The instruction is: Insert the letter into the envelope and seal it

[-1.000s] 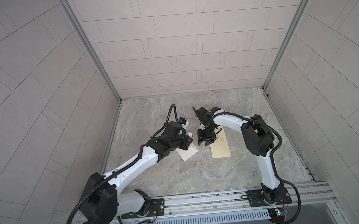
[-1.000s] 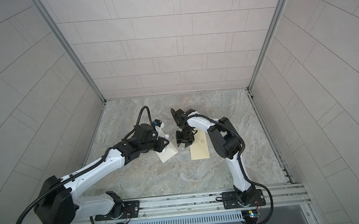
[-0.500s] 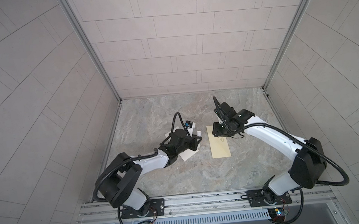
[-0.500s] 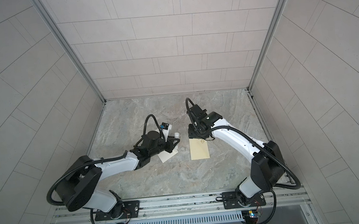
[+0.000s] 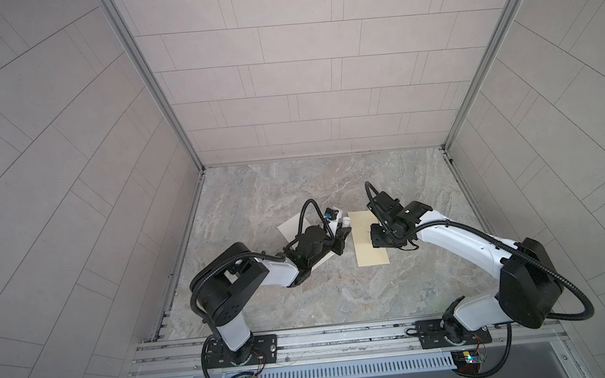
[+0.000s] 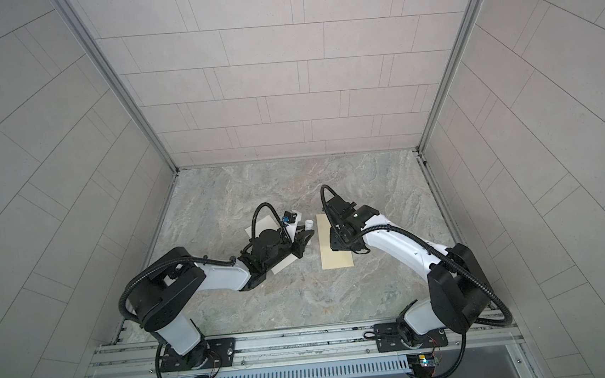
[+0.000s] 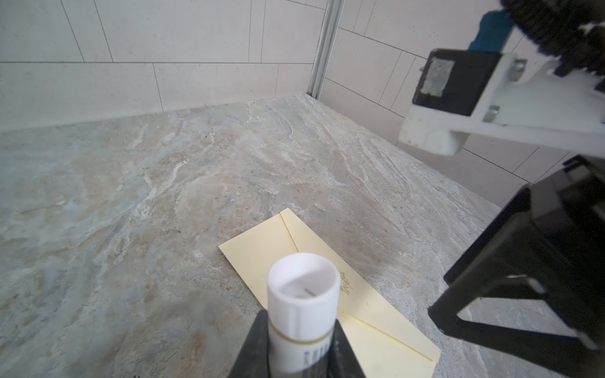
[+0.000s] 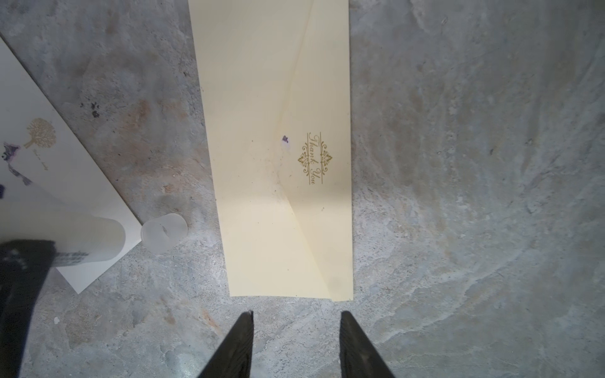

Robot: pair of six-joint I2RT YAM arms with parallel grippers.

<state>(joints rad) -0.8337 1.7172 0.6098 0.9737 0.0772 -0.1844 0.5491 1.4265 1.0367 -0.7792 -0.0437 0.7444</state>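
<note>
We see grey marble table (image 5: 293, 183), tiled walls (image 5: 285, 88) | cream envelope (image 5: 367, 255) centre, letter (image 5: 289, 226) left of it | left pincer (image 7: 299, 330) grasping glue stick (image 7: 302, 294) | right pincer (image 8: 296, 314) released, since shifted nearer along envelope

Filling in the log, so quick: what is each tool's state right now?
Left tool: closed on the glue stick.
Right tool: open, holding nothing.
</note>
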